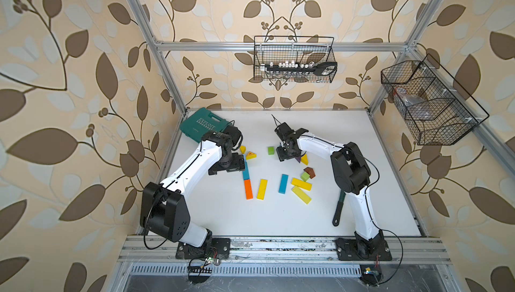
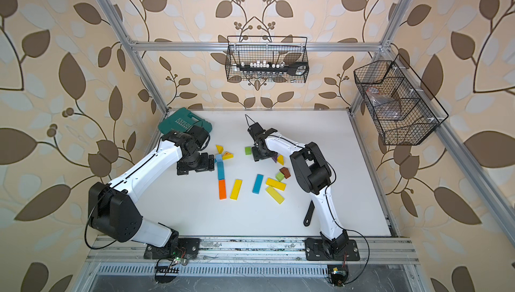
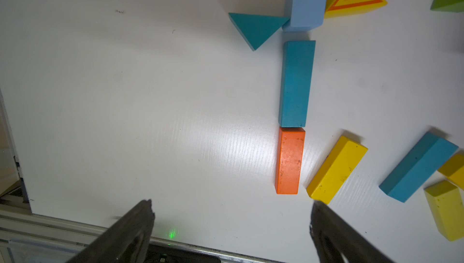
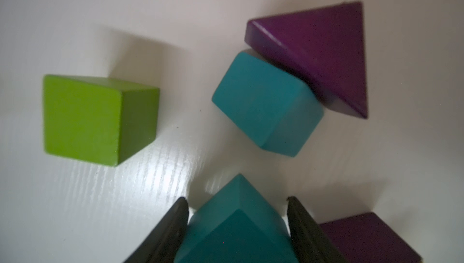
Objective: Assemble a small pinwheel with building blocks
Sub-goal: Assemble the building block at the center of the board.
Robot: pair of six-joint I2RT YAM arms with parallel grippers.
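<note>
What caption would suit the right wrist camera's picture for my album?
Right gripper straddles a teal wedge; beyond lie a green cube and a teal cube against a purple wedge.

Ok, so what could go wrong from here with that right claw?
The right claw straddles a teal wedge with sloping faces; if it closes, the wedge may twist or slip out. One finger stands close beside a purple block, so it may nudge that block.
</note>
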